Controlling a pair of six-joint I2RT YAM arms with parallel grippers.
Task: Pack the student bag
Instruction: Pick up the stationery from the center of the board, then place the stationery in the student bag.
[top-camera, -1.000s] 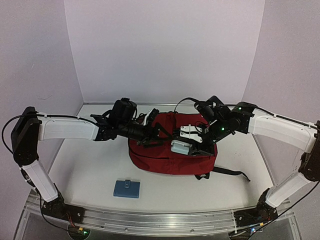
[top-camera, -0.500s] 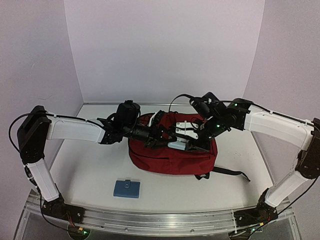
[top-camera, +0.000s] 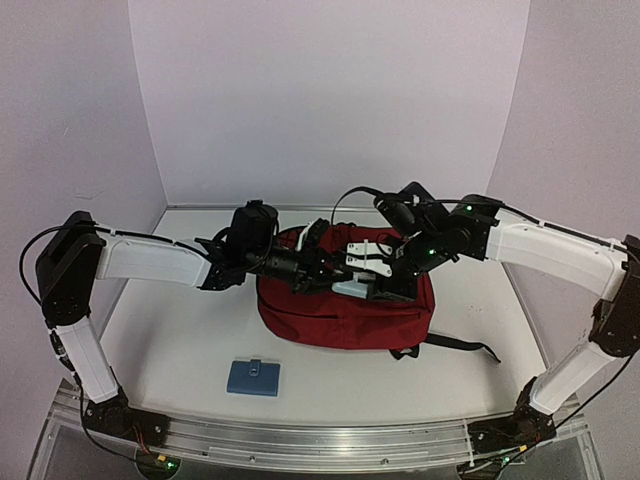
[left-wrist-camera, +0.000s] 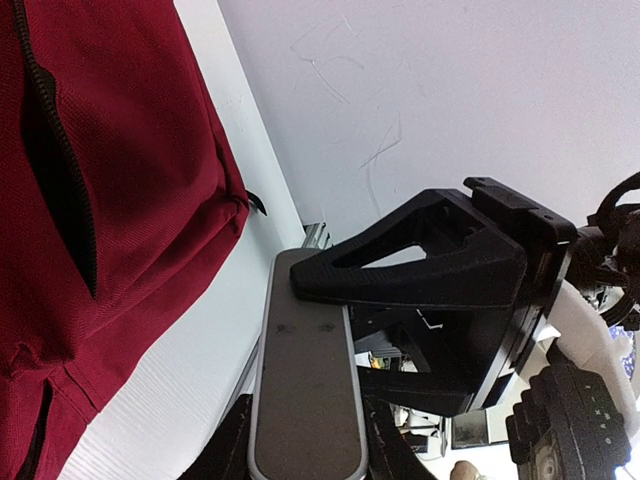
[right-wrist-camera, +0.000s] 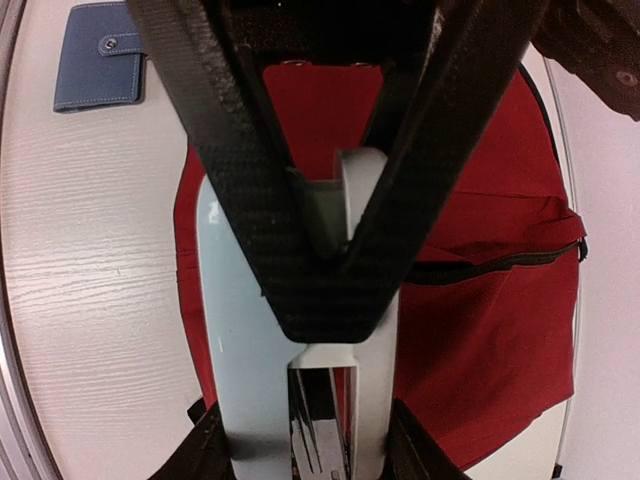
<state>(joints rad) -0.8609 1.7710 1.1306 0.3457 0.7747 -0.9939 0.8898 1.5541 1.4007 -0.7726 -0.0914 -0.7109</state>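
The student bag (top-camera: 340, 320) lies flat in the middle of the worktop (top-camera: 170, 340), towards the far side, with a black strap (top-camera: 455, 345) trailing off to the near right. We judge it is laid this way so that its zippered mouth faces up where both arms can reach it. Both arms lean in over its far half. The left gripper (top-camera: 322, 262) hangs over the middle of the bag's far half, at a light blue and white case, and the right gripper (top-camera: 362, 272) sits just beside it over the red fabric. That closeness would suit passing the case from the right gripper to the left. In the left wrist view the black zipper (left-wrist-camera: 60, 180) shows as a dark, partly parted slit, and that gripper is beside the fabric, not on it. We cannot tell whether its jaws are apart or closed. The right gripper's fingers show with the case between them. The blue wallet (top-camera: 253, 377) lies alone on the near worktop, well apart from the bag, and is likely waiting to be packed.
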